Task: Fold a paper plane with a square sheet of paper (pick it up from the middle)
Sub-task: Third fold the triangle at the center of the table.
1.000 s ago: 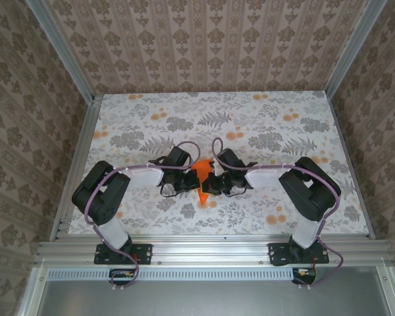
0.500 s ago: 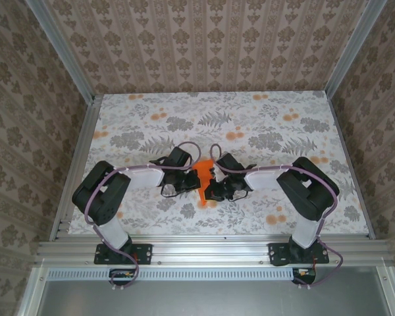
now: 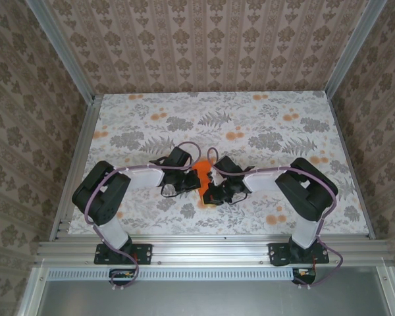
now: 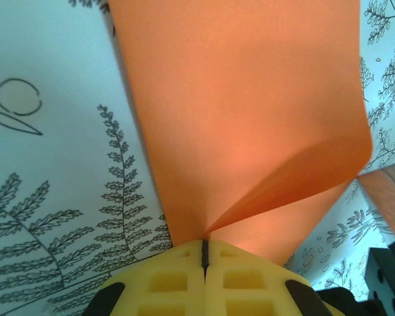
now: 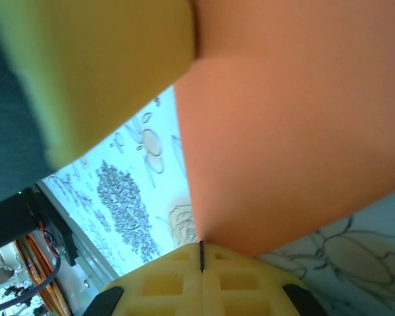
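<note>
My left gripper (image 4: 204,255) is pinched together on the square sheet of paper (image 4: 237,99), and my right gripper (image 5: 201,255) is clamped on the same orange sheet from the other side. From above, the sheet (image 3: 201,176) sits just toward 6 o'clock from the middle of the desk (image 3: 283,112). My left gripper (image 3: 184,179) is at its 9 o'clock and my right gripper (image 3: 214,188) at its 4 o'clock.

In my left wrist view one flap curls over along a soft diagonal crease that runs from my fingertips. I judge the folding begun but early: no sharp nose, centre crease or wings show, so most of the paper plane is left to make.
</note>
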